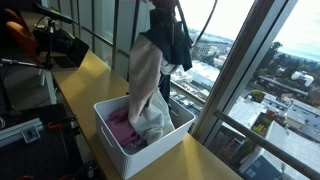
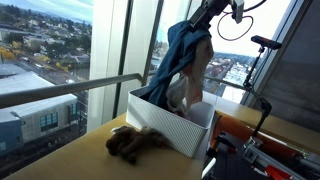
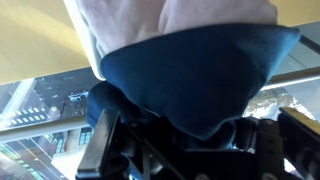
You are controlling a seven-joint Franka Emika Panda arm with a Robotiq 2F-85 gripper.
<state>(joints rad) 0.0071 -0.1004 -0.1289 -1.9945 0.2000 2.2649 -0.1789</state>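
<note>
Risk starts at the left in an exterior view, where a brown furry stuffed toy lies on the counter [image 2: 60, 162] just beside the white bin [image 2: 165, 122]; a swinging hem could drag it. Over the bin, the blue garment [image 2: 180, 55] and a beige garment [image 2: 198, 72] hang together with their lower ends reaching into it. Both hang from the end effector [image 2: 207, 22], which is clenched on the blue garment up high. I cannot tell whether the beige one is pinched too, so it may slip out early, or drape over the bin wall and pull the bin along the counter
</note>
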